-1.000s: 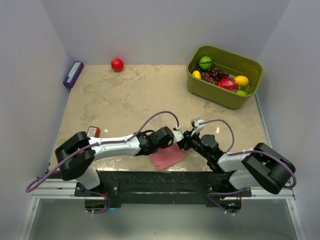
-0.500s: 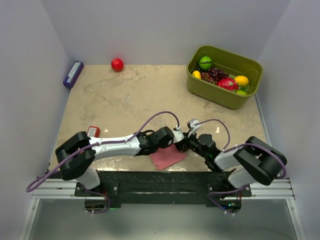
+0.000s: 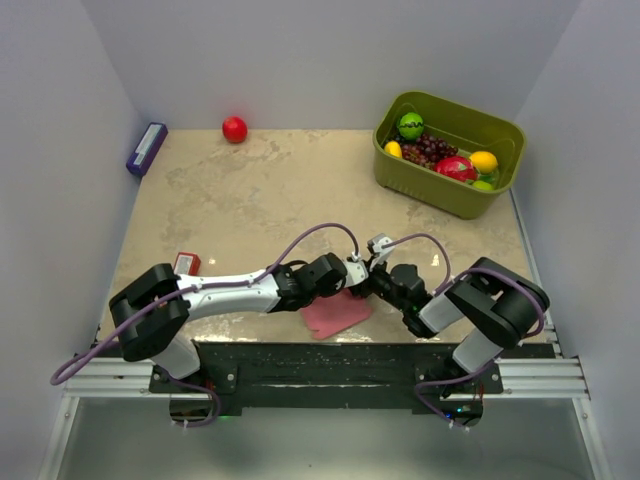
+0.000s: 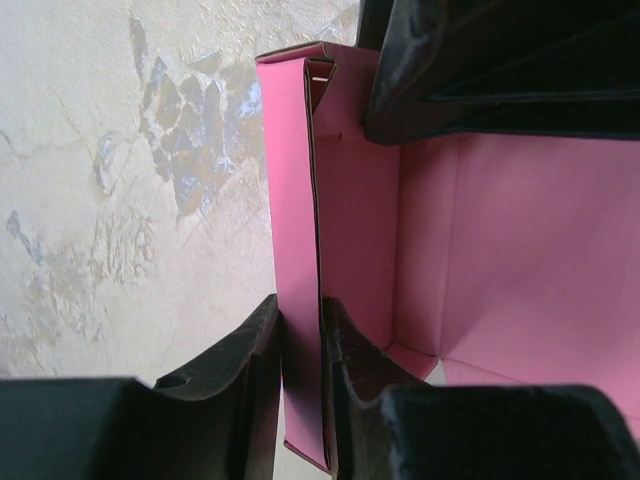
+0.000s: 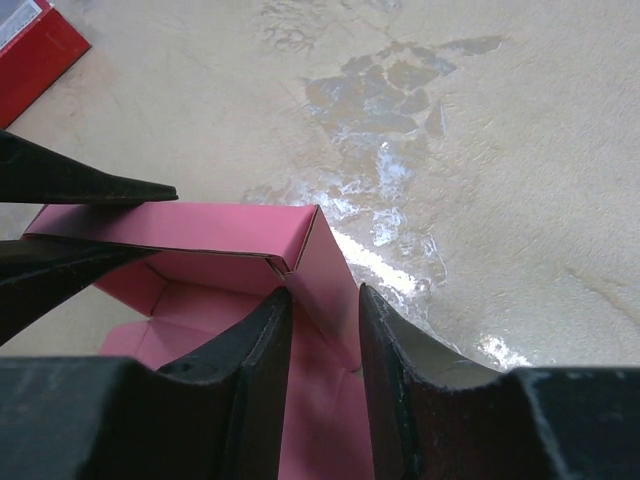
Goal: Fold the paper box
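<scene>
Pink creased paper box (image 4: 520,260); left gripper (image 4: 300,345) jaws pinch doubled wall, right gripper (image 5: 322,320) jaws closing astride corner wall.

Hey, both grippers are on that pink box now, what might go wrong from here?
The left gripper pinches one thin folded wall of the pink box; if the right gripper, astride an adjoining wall, pulls away, the card may tear or buckle. The box lies near the front edge of the table, so a slip might push it off.
</scene>
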You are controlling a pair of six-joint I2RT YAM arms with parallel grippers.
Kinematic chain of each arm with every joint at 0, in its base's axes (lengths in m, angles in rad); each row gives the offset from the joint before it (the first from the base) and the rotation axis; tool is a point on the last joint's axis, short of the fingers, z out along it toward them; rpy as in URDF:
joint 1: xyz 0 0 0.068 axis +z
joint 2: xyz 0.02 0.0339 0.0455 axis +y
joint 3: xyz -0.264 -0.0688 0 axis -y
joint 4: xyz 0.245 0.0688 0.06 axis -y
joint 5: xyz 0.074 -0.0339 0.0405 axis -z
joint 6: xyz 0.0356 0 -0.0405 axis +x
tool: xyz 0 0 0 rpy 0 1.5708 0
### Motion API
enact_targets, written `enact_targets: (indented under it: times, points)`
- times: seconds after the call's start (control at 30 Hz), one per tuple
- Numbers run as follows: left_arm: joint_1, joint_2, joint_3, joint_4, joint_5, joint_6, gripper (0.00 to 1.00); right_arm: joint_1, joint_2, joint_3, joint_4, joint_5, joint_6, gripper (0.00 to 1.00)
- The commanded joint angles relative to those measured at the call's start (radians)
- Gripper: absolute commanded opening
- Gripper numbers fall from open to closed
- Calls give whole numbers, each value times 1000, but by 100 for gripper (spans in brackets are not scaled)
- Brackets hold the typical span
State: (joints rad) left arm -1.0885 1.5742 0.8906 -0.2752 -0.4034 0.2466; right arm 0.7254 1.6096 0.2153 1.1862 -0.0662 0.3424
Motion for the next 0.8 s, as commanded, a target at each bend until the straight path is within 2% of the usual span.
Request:
enact_targets:
  times: [0.0, 0.07, 0.27, 0.4, 0.43, 0.6, 0.77]
  points:
    - [-10, 76, -56, -73, 183, -6, 0, 3, 27, 32, 161, 34, -51, 29]
    - [-10, 83, -51, -78, 176, -9, 0, 15, 26, 24, 168, 63, -55, 21]
    - [-10, 101, -25, -88, 182, -32, 0, 127, -20, 22, 102, 316, -121, 13]
    - [-10, 87, -22, -79, 218, -40, 0, 176, -8, 29, 87, 426, -141, 6]
    - [-10, 86, -22, -79, 222, -40, 0, 183, -1, 30, 87, 443, -146, 1]
    - [-10, 79, -13, -78, 235, -43, 0, 267, 45, 68, 56, 574, -193, 0]
    - [-10, 72, -15, -76, 244, -44, 0, 292, 78, 59, 99, 678, -189, 0]
